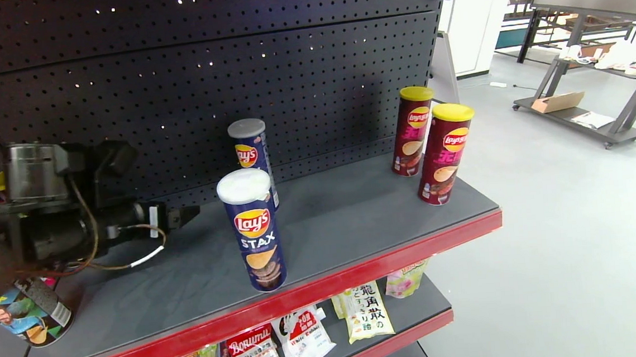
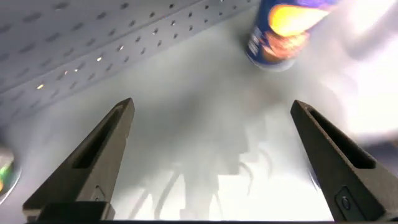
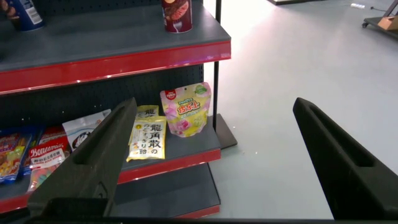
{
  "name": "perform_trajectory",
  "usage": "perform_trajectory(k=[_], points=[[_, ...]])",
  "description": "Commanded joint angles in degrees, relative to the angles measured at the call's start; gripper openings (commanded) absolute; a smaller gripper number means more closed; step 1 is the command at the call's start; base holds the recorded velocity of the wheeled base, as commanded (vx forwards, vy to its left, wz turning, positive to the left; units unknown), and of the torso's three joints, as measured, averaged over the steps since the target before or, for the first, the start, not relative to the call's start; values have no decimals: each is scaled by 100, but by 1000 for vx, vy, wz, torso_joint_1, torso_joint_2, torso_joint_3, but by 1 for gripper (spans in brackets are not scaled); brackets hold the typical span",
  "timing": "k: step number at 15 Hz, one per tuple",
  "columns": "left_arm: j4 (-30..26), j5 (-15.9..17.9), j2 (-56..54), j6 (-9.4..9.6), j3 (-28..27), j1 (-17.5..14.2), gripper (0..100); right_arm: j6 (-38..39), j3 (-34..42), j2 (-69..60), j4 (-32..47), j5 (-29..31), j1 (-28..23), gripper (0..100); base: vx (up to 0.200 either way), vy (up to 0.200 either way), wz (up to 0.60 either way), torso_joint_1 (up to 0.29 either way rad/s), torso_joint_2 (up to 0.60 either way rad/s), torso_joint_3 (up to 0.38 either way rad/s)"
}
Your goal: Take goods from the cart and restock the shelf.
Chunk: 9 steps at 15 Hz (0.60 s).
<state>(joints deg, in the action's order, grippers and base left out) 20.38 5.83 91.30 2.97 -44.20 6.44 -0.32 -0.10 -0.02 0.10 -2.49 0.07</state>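
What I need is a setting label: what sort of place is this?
Likely a shop display, perhaps staged: red-edged grey metal shelf, black perforated back panel, tall cylindrical crisp cans, snack packets below.

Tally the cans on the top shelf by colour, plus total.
Blue cans: 2
Dark red cans, yellow lids: 2
Multicoloured cans, far left, partly behind the arm: 2
Total: 6
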Motion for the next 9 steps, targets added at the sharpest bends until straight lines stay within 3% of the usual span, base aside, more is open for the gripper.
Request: perform_trajectory(k=[1, 4, 9], points=[[-1230, 393, -2590, 1, 870, -195, 100, -3, 1, 2, -1, -6, 1, 100, 0, 0, 0, 0, 0, 0], [-2513, 551, -4471, 1, 905, -204, 100, -3, 1, 2, -1, -6, 1, 100, 0, 0, 0, 0, 0, 0], [-2627, 692, -6229, -51, 1625, -195, 100, -3, 1, 2, -1, -6, 1, 100, 0, 0, 0, 0, 0, 0]])
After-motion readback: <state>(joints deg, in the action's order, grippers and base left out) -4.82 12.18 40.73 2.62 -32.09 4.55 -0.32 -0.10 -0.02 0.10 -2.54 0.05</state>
